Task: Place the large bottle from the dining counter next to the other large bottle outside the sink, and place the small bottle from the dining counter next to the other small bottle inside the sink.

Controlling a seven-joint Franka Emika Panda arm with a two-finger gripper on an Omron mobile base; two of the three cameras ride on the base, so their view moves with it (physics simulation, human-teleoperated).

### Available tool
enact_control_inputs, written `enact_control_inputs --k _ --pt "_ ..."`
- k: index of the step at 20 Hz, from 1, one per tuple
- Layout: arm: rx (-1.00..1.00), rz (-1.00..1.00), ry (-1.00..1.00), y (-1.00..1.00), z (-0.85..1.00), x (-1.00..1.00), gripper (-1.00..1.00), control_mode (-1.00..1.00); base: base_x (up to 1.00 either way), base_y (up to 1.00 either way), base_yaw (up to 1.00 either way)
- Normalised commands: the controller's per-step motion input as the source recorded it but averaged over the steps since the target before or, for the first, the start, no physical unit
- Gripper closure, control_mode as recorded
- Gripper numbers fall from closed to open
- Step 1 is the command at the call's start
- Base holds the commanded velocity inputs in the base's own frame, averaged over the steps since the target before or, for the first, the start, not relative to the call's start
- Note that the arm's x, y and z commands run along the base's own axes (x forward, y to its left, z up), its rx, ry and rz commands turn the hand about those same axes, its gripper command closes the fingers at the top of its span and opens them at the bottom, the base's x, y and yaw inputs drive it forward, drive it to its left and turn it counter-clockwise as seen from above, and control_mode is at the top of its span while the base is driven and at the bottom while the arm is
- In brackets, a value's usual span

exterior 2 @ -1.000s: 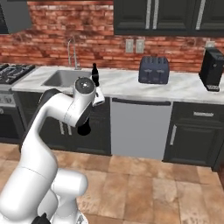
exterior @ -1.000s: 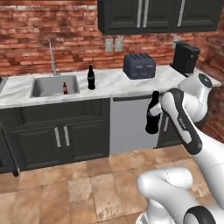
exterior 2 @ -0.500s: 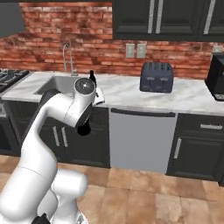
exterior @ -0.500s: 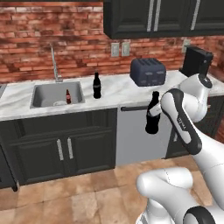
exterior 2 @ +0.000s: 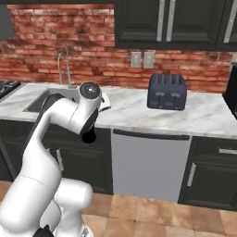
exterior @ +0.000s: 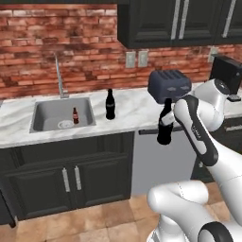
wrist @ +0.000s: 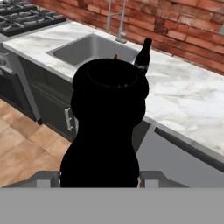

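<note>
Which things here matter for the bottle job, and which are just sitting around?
Job:
- held large bottle, gripped by the end effector
- large bottle on the counter
- small bottle in the sink

Lying about:
- toaster
- faucet
- stove

small bottle (exterior: 75,115) in sink (exterior: 47,113) | large bottle (exterior: 110,104) just right of sink — toaster (exterior: 171,85) farther right

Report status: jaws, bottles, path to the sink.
Gripper jaws shut on the carried large bottle, held off the counter. Other large bottle stands right of sink; small bottle inside it. Nothing between carried bottle and its mate.
</note>
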Motion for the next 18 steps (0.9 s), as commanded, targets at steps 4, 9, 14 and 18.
enact_control_inputs --k 4,9,14,18 --pt "0.0 0.0 0.0 0.0 0.0 0.0 1.0 1.0 0.57 0.26 0.0" --pt "0.0 0.0 0.0 0.0 0.0 0.0 1.0 1.0 0.52 0.22 0.0" --pt "0.0 0.0 0.0 0.0 0.0 0.0 1.0 1.0 0.47 0.14 0.0" --pt "0.0 0.0 0.0 0.0 0.0 0.0 1.0 1.0 0.44 0.1 -0.01"
